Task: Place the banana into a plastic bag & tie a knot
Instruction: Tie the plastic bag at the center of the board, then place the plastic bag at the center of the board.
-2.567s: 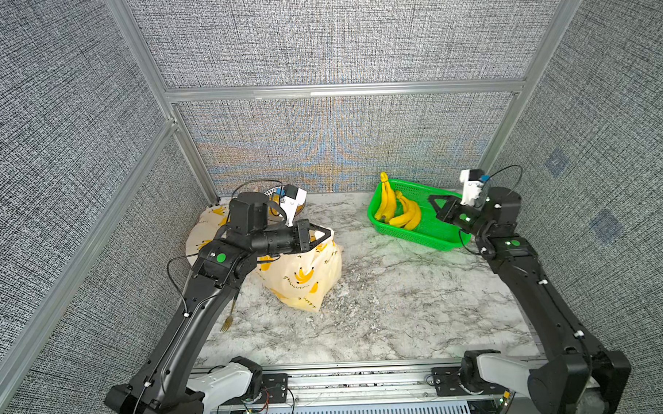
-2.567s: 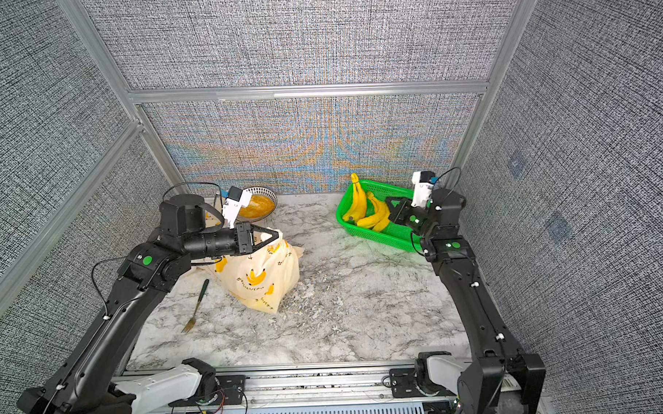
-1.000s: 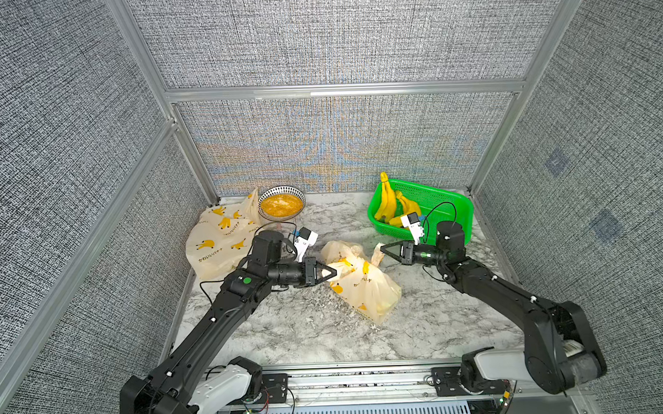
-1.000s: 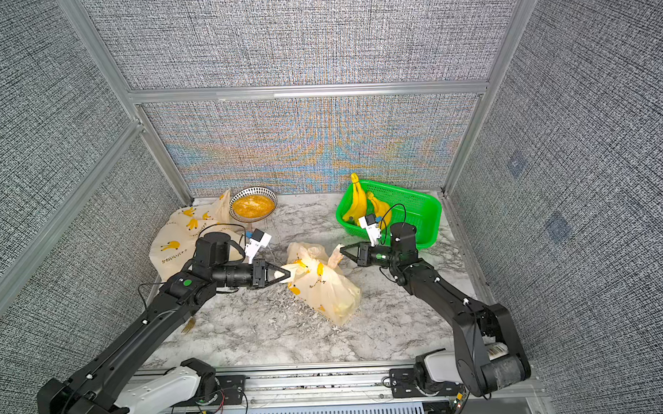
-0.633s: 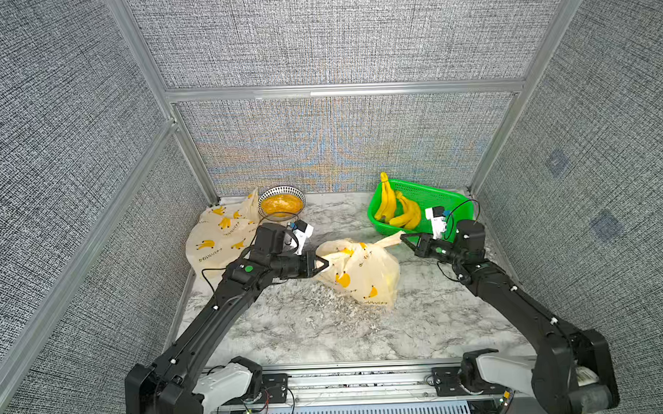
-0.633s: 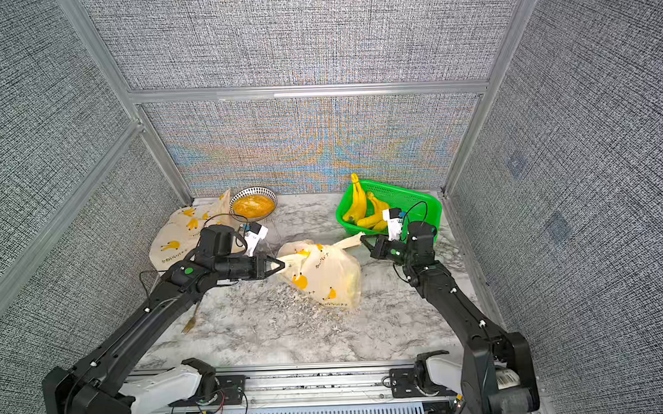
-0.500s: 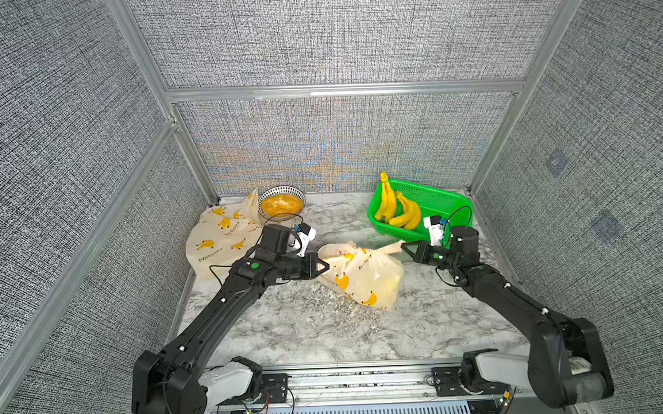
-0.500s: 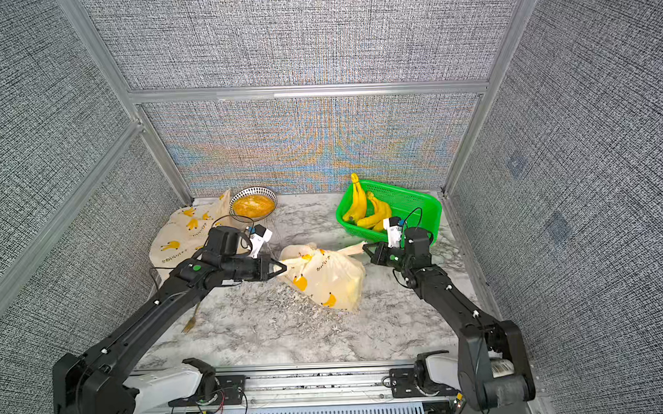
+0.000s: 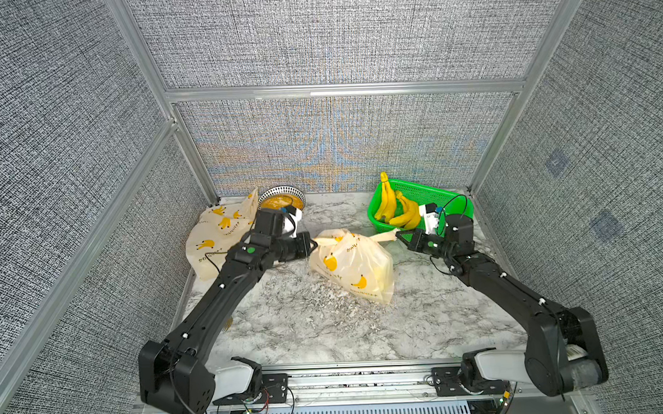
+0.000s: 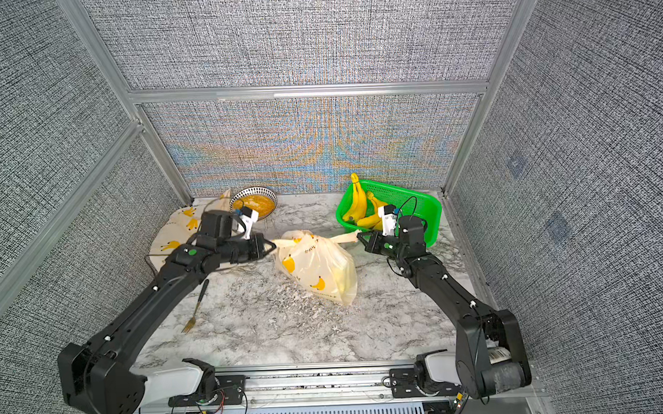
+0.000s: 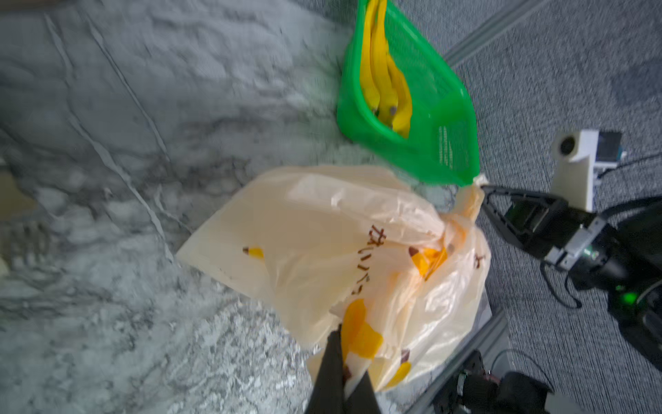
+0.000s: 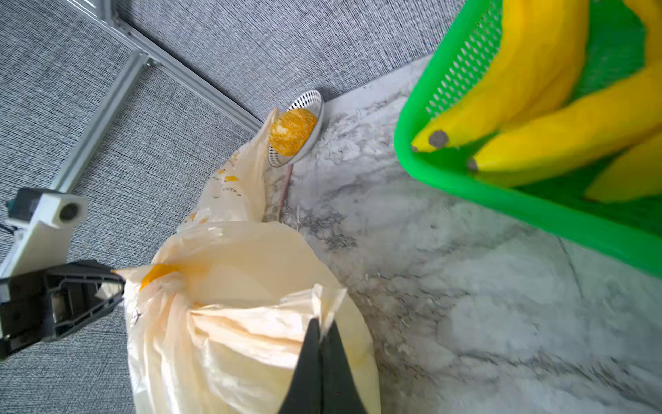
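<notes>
**A:** What do we record as the supporting surface?

**B:** We record one grey-veined marble tabletop (image 9: 327, 337). We take 12 o'clock at the back wall.

**A:** What do we list as lying directly on it?

**B:** At centre, a filled plastic bag (image 9: 356, 267), with a patch of pale shreds (image 9: 325, 295) touching its 7 o'clock side. At 1 o'clock, a green basket (image 9: 424, 191). At 11 o'clock, a perforated bowl (image 9: 282, 187), with a flat spare bag (image 9: 209, 238) just beside it at 10 o'clock. At 8 o'clock, a fork (image 10: 197, 305).
</notes>
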`<act>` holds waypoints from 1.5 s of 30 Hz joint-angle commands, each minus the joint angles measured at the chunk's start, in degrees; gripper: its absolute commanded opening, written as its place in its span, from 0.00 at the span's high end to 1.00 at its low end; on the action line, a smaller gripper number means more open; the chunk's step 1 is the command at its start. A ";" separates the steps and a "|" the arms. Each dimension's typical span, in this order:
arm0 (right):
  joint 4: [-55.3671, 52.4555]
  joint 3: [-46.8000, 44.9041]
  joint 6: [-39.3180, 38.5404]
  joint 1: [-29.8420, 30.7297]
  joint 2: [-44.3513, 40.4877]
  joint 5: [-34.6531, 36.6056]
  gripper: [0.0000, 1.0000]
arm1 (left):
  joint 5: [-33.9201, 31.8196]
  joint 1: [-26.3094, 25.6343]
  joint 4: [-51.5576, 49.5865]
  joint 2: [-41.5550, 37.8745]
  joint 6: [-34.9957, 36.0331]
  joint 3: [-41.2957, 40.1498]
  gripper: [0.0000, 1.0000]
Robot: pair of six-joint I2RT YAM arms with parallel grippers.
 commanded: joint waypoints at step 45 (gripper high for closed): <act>-12.06 9.74 -9.91 5.05 -0.90 1.47 0.02 | -33.41 21.30 -23.53 6.41 10.42 14.92 0.01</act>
